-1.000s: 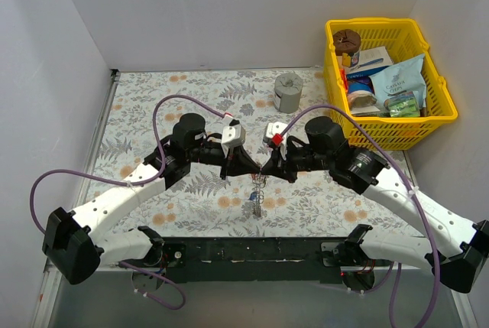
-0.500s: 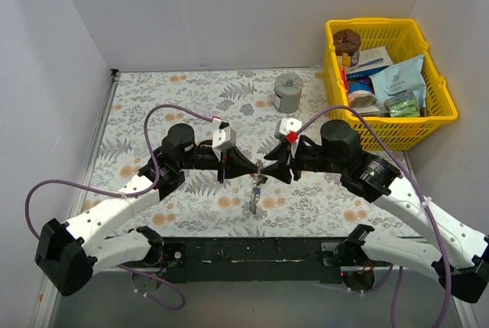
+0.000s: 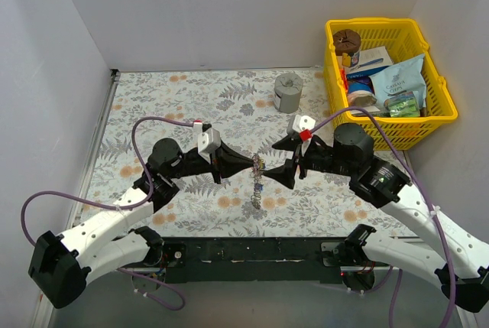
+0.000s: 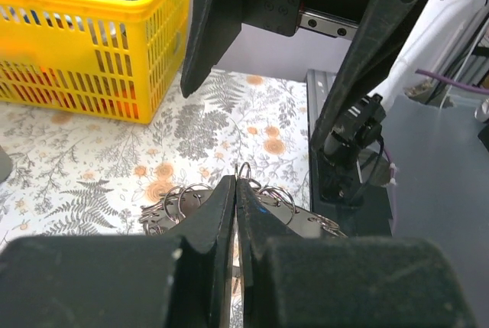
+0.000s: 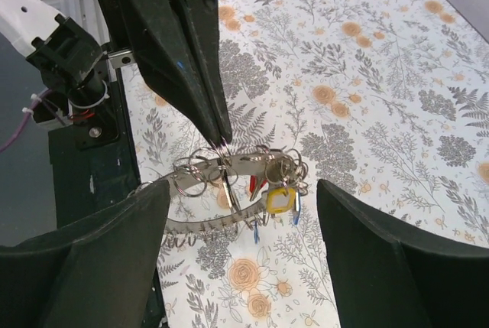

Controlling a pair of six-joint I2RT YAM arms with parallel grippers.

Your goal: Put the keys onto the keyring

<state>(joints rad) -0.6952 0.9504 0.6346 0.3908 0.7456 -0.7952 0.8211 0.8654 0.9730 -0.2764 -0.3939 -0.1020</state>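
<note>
Floral cloth [image 3: 191, 106] covers the table. Toward the arm bases from the grey cup [image 3: 288, 92], your left gripper [image 4: 235, 188] is clamped tight on the keyring [image 5: 229, 166]. It pinches only the thin rim at the very fingertips, and the keys [image 5: 273, 194] dangle beneath. Your right gripper [image 3: 280, 161], also on the near side of the cup, has its jaws spread wide and holds nothing; the ring lies just ahead, in line with the gap between them. That thin pinch looks like your weak point. Any nudge from the right fingers could swivel the ring in the left jaws or knock it free, dropping the whole bunch onto the cloth. The keys hang crowded among small loose rings, so closing here could catch a loop, or two keys at once, instead of one. Both sets of fingertips are also very near each other, and a hasty approach could make them collide.
</note>
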